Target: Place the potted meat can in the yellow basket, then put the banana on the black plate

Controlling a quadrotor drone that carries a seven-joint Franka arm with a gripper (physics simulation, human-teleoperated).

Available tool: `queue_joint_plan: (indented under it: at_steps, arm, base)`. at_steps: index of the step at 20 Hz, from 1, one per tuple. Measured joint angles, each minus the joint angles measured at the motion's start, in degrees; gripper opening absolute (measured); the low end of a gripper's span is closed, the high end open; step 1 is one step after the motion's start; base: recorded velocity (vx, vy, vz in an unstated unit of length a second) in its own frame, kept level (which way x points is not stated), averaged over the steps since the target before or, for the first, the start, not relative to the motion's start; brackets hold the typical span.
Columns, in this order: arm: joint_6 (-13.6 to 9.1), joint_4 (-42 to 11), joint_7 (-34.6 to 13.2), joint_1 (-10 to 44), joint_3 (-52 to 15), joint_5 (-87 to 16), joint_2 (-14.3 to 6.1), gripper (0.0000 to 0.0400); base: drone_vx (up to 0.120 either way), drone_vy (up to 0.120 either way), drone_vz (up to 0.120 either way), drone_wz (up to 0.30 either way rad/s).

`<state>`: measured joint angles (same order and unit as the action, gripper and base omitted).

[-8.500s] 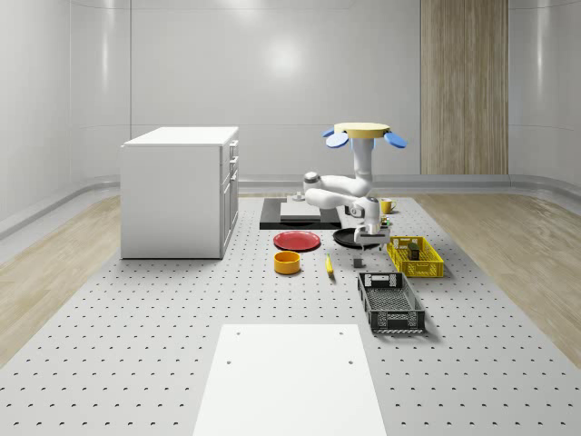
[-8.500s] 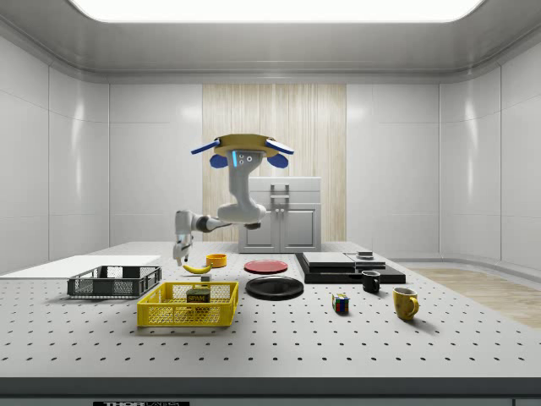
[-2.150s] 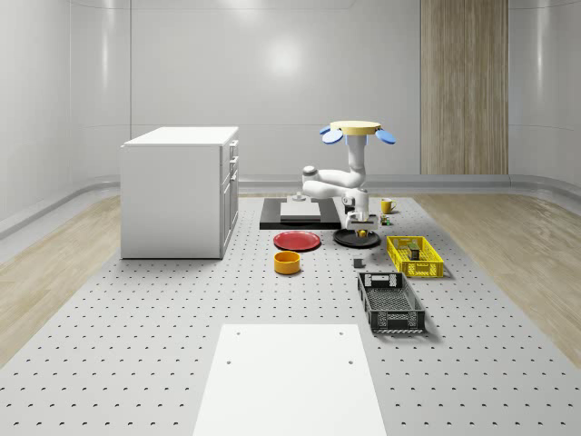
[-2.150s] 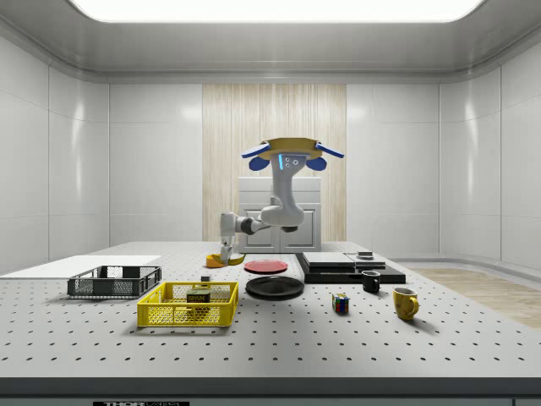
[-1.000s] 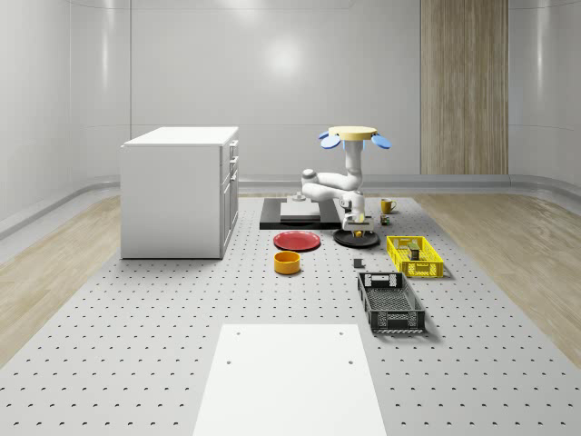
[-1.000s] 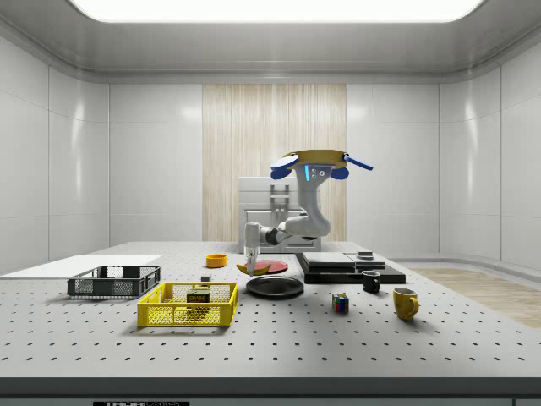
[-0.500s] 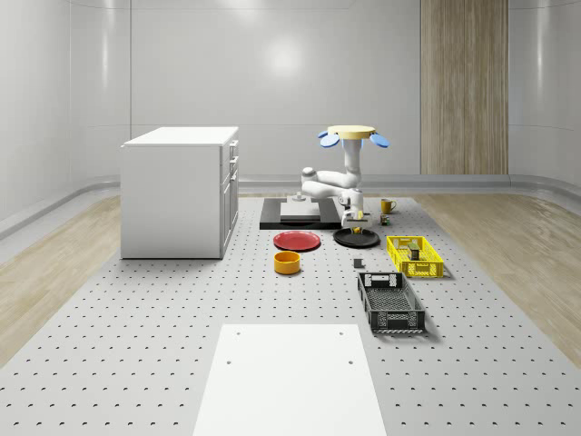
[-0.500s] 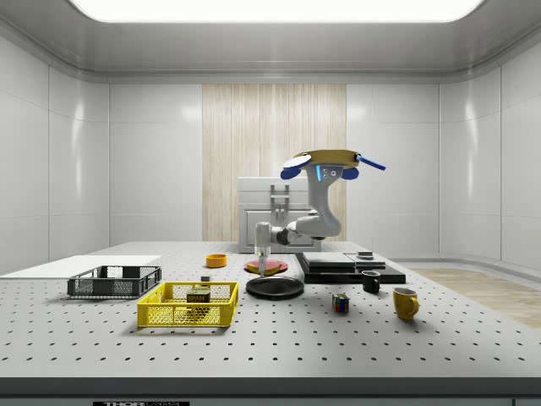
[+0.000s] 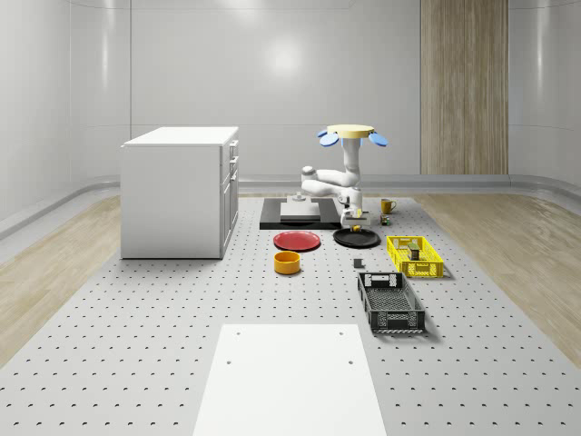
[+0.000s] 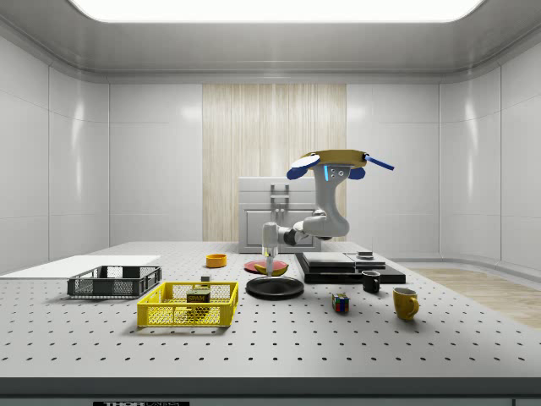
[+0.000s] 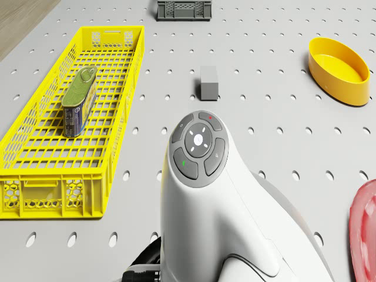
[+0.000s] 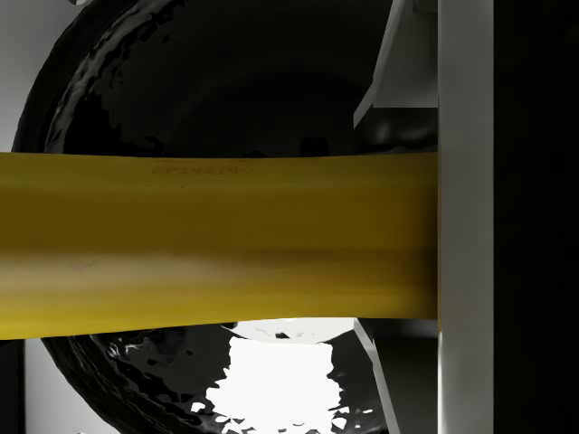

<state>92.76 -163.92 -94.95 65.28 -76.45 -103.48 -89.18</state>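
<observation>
Whole-scene view: drone (image 9: 354, 134) hovering behind the black plate (image 9: 356, 238), arm reaching down, gripper (image 9: 352, 221) just above the plate with the banana (image 9: 357, 216) in it. Side view: gripper (image 10: 270, 264) pointing down over the black plate (image 10: 275, 288), banana (image 10: 276, 268) clear of it. Drone view: potted meat can (image 11: 80, 100) lying in the yellow basket (image 11: 42, 194); wrist view: fingers (image 12: 463, 181) clamped on the banana (image 12: 217, 244), black plate (image 12: 226, 81) directly beneath.

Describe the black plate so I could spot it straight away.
Find the big white cabinet. To its right in the whole-scene view lies a red plate, then the black plate. It alone is glossy black, with the claw holding a banana just above it.
</observation>
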Motion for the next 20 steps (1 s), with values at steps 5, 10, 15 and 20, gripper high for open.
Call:
queue_joint_plan:
  at_steps: [5, 10, 15, 20]
  arm:
    - [1.09, 0.7, -0.03, 0.46, 3.06, -2.89, -0.08, 0.019]
    - [1.94, 1.42, -0.05, 0.92, 5.68, -5.39, 0.02, 0.019]
    - [4.13, 2.57, 2.69, 0.74, 8.55, -7.93, 0.42, 0.0167]
    - [-0.33, 0.64, -2.09, 2.11, 9.04, -15.18, 4.53, 0.0308]
  base:
    - [0.0, 0.0, 0.0, 0.0]
    - [0.0, 0.0, 0.0, 0.0]
    - [0.0, 0.0, 0.0, 0.0]
    - [0.0, 0.0, 0.0, 0.0]
